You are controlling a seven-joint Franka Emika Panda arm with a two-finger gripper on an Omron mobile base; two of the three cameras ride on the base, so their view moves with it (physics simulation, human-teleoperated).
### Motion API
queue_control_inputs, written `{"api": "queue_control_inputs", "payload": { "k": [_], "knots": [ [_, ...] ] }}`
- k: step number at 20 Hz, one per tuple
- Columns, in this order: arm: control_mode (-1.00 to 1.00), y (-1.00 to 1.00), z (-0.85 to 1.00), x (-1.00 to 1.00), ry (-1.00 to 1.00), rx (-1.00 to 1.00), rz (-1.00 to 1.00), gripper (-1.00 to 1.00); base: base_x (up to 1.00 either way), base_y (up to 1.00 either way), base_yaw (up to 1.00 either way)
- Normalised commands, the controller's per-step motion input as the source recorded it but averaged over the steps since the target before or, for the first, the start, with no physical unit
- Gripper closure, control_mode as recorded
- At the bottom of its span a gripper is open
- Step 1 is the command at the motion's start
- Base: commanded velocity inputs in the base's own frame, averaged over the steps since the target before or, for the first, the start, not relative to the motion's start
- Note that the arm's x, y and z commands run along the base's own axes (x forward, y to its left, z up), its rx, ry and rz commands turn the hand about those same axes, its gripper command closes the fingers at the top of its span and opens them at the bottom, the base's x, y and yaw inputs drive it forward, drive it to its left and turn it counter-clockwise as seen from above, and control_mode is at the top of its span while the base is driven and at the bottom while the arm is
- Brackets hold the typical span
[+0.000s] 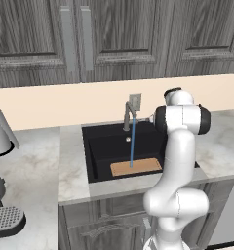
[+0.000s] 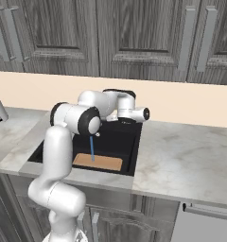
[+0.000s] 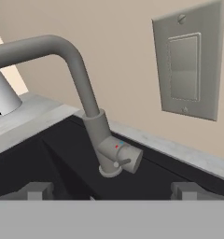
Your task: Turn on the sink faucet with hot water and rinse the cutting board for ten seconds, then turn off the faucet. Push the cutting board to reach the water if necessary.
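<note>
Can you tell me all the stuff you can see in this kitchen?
sink: one, black, set in the counter
faucet: one, grey, at the sink's back edge
water: one blue stream, falling from the faucet onto the board
board: one, tan, flat in the sink's front part
counter: one, pale marble, around the sink
kettle: one, grey, on the counter far left
wall plate: one, grey, on the beige wall behind the faucet
cabinets: dark grey wood, above the wall
arm: one, white
gripper: one, open, near the faucet

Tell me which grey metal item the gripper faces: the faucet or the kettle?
The faucet: its bent spout and handle sit just ahead of the open gripper, behind the sink. The kettle stands off on the left counter.
</note>
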Motion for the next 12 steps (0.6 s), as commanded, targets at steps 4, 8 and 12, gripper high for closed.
{"api": "queue_control_inputs", "payload": {
  "k": [4, 8, 12],
  "knots": [
    [-1.00, 0.00, 0.00, 0.00, 0.00, 0.00, 0.00, -1.00, 0.00, 0.00, 0.00],
    [-1.00, 0.00, 0.00, 0.00, 0.00, 0.00, 0.00, -1.00, 0.00, 0.00, 0.00],
    [-1.00, 0.00, 0.00, 0.00, 0.00, 0.00, 0.00, -1.00, 0.00, 0.00, 0.00]
  ]
}}
